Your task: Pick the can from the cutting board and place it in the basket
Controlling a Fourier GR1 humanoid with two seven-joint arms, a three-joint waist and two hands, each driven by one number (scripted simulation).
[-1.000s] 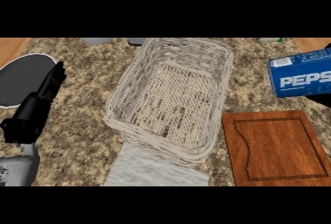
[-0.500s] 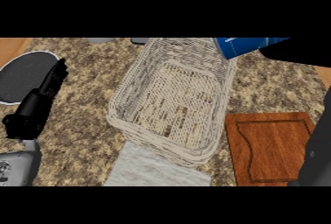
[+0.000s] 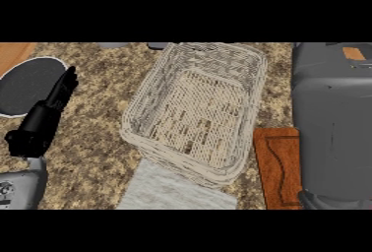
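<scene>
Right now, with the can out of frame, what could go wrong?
1. The grey right forearm fills the view's right side, and neither the right hand nor the can shows, so a release over the pale woven wicker basket cannot be checked and may miss.
2. That forearm runs close beside the basket's right rim, so swinging inward could nudge the basket.

Speckled granite counter seen steeply from above

The brown-and-tan stone counter [image 3: 94,162] fills the view; a strip of orange wood [image 3: 15,51] shows at its upper left corner, a dark round plate [image 3: 29,86] with a white rim lies beside it, and a pale grey cloth [image 3: 178,189] lies at the lower middle.
</scene>
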